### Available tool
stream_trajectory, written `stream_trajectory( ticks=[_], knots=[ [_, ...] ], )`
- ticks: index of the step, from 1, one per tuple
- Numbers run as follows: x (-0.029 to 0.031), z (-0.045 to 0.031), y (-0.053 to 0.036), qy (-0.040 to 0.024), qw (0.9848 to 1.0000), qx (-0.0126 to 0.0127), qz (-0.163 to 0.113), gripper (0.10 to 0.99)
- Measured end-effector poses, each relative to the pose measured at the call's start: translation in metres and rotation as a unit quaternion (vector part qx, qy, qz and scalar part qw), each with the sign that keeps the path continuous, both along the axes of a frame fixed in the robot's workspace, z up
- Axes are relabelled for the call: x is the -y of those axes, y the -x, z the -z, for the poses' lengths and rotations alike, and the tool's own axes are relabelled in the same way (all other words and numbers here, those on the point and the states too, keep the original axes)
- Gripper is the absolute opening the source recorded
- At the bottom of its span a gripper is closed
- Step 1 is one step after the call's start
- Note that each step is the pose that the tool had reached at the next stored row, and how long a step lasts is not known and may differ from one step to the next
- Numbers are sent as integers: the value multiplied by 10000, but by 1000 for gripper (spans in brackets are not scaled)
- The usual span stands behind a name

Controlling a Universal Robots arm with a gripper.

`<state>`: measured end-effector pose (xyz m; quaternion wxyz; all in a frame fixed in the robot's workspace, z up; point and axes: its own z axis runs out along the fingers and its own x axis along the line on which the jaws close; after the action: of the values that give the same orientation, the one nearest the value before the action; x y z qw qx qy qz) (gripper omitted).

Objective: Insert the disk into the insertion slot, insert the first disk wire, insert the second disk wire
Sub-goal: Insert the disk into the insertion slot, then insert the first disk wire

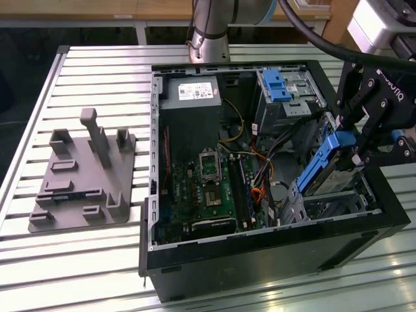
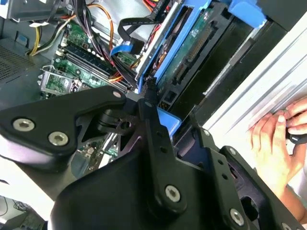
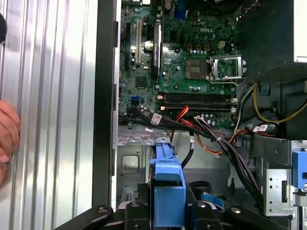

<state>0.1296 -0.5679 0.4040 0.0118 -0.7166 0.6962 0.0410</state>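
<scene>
Blue-framed disk [image 1: 324, 174] is pinched in the hand [image 1: 348, 144] \- jaws closed on the caddy's upper end, so the disk hangs tilted rather than flat. It's inside the case [image 1: 260, 263], at the end toward the exterior view's right. Its low edge is right at the mouth of the slot [image 1: 294, 211]. Can't tell whether it has actually started into the slot or is only meeting the rim.

In the first wrist view the caddy's blue strip sits squarely between the two black fingers [image 3: 201, 213]. In the second wrist view you see the disk's green underside and its connector edge.

Rest of the case:
- The green board [image 1: 208, 188] lies flat on the case floor.
- A bundle of black and orange wires [image 1: 260, 174] runs across the middle of the case, between board and slot.
- A black power box [image 1: 192, 114] sits at the far end of the case, above the board in the exterior view.
- A taller grey bay [image 1: 289, 107] with a blue latch [image 1: 278, 84] stands next to the power box, on the same side of the case as the slot.

Outside the case, a grey plastic fixture [image 1: 84, 175] sits on the slatted metal counter [image 1: 91, 260], toward the exterior view's left. Someone's fingertips [image 2: 267, 130] rest on the counter just beside the case wall \- they're in both wrist views.
</scene>
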Motion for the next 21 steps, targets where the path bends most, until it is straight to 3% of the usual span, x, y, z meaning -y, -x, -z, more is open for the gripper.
stream_trajectory(
  ticks=[2,6,21],
  knots=[
    [0,-1,0,2,10000,0,0,373],
    [0,0,0,1,10000,0,-1,557],
    [0,0,0,1,10000,0,-5,557]
  ],
)
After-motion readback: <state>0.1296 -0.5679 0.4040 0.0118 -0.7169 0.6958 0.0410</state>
